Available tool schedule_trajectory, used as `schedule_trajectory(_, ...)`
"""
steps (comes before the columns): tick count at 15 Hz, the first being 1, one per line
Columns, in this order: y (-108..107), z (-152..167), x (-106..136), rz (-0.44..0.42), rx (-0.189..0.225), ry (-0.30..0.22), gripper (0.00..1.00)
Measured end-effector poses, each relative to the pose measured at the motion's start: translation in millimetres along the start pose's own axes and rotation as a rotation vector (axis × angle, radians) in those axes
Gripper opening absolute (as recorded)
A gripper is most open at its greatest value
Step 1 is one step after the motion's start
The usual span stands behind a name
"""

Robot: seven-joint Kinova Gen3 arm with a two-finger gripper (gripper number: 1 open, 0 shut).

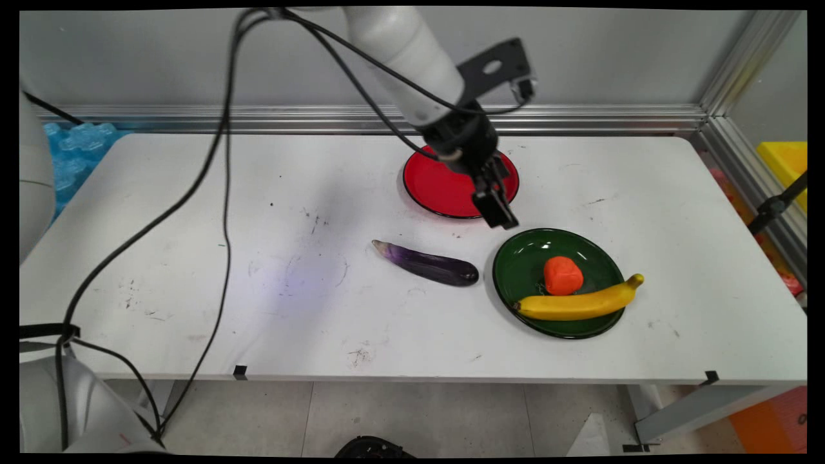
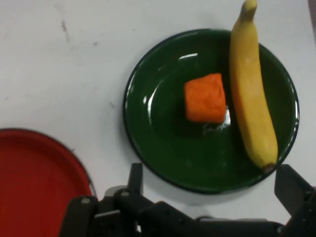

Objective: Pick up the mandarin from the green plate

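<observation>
My gripper (image 1: 497, 212) hangs open and holds nothing, above the table between the red plate (image 1: 438, 190) and the green plate (image 1: 515, 270). On the green plate lie an orange chunk (image 1: 562, 275) and a yellow banana (image 1: 580, 303) whose tip juts over the rim. A purple eggplant (image 1: 428, 263) lies on the table just left of that plate. In the hand view the gripper (image 2: 211, 174) frames the near rim of the green plate (image 2: 158, 128). Beyond it lie the orange chunk (image 2: 205, 98) and the banana (image 2: 251, 94). The bare red plate (image 2: 34, 182) is at lower left.
Black cables (image 1: 225, 193) hang from the arm over the table's left half. An aluminium rail (image 1: 580, 119) runs along the back edge and down the right side. A yellow bin (image 1: 786, 161) sits beyond the right rail, and blue material (image 1: 71, 148) lies off the back left corner.
</observation>
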Motion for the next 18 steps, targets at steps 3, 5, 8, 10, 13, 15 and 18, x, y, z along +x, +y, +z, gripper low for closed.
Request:
schedule_trajectory(3,0,27,11,0.0,-0.016,-0.004,1.0)
schedule_trajectory(5,-1,47,19,-0.006,-0.026,-0.007,1.0)
schedule_trajectory(8,-1,69,25,-0.013,-0.038,-0.014,1.0)
schedule_trajectory(10,-1,85,28,-0.018,-0.046,-0.02,1.0)
schedule_trajectory(13,-2,115,32,-0.019,-0.059,-0.038,1.0)
schedule_trajectory(15,-4,130,34,-0.016,-0.059,-0.046,1.0)
schedule_trajectory(18,-5,151,36,-0.014,-0.062,-0.057,1.0)
